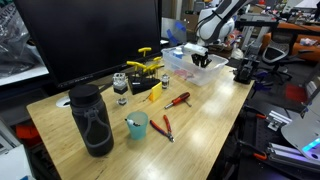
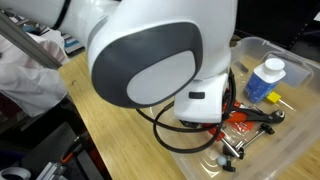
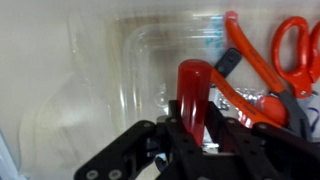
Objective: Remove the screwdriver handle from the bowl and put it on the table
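Gripper [image 3: 193, 126] clamped on the red screwdriver handle [image 3: 193, 80], which I see upright over the clear bowl [image 3: 128, 48], orange-handled scissors [image 3: 252, 62] lying inside.

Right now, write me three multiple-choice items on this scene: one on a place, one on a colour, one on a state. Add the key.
1. Where is the claw?
A. Above the bowl
B. Down by the floor
C. Inside a drawer

2. What colour is the screwdriver handle?
A. Blue
B. Red
C. Green

3. How does the claw stand to the screwdriver handle?
A. Open, well clear of it
B. Shut, but beside it
C. Shut on it

Key:
1. A, since an exterior view shows the arm reaching down over the clear tub at the far end of the table.
2. B, since the wrist view shows a glossy red cylinder.
3. C, since the wrist view shows the handle upright and clamped on both sides.
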Tool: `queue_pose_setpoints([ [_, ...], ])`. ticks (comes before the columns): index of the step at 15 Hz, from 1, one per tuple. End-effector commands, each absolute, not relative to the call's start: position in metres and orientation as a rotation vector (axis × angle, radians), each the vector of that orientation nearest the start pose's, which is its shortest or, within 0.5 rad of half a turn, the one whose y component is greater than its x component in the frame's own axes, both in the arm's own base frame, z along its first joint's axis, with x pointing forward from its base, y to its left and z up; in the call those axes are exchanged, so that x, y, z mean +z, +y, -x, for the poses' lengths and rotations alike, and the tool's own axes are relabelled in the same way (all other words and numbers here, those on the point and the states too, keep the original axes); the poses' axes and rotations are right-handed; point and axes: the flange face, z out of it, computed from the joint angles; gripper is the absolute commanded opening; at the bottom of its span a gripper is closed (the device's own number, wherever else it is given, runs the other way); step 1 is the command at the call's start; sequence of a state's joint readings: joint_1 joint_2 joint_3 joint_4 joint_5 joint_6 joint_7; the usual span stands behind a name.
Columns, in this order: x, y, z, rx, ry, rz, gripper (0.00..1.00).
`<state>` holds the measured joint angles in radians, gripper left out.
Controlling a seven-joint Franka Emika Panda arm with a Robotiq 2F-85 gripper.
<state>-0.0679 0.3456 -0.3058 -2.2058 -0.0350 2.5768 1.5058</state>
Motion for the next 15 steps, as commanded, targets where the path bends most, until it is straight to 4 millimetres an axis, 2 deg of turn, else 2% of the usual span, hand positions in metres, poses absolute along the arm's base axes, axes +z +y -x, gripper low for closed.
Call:
queue_pose_setpoints([
  [1,0.264,-0.199,-0.521,-0.365,2.479,1.88,0.07],
  [8,0.325,-0.176,-0.526,-0.683,2.287,1.726,0.07],
  [11,0.34,-0.149,-0.523,-0.715,2.194,1.739,0.07],
  [15,0.343,-0.104,-0.515,-0.717,2.055,1.856,0.07],
])
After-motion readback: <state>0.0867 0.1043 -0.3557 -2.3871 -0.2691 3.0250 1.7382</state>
